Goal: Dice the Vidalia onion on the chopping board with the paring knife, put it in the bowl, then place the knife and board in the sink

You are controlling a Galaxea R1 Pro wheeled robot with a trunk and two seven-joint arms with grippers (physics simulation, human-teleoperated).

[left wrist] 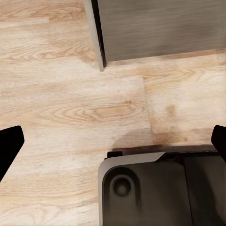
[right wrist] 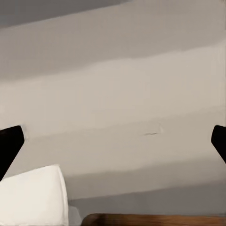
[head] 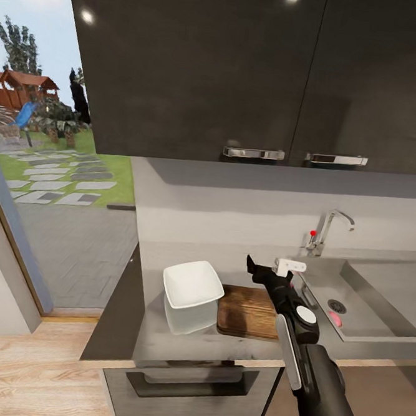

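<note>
Head view: no writing or label can be read on anything here. On the grey table (head: 145, 328) sits the white bowl (head: 192, 285), nothing inside it, just beside the chopping board (head: 248, 311). To their right is the sink (head: 375, 309), and in its basin, close to the round drain (head: 336, 306), lies the pink onion (head: 334, 318). The right pincer (head: 272, 266) hangs above the board's far edge, fingers spread apart with nothing between them. The left pincer (left wrist: 113, 141), in its wrist view, points down at the wooden floor (left wrist: 70, 113), fingers wide apart too.
</note>
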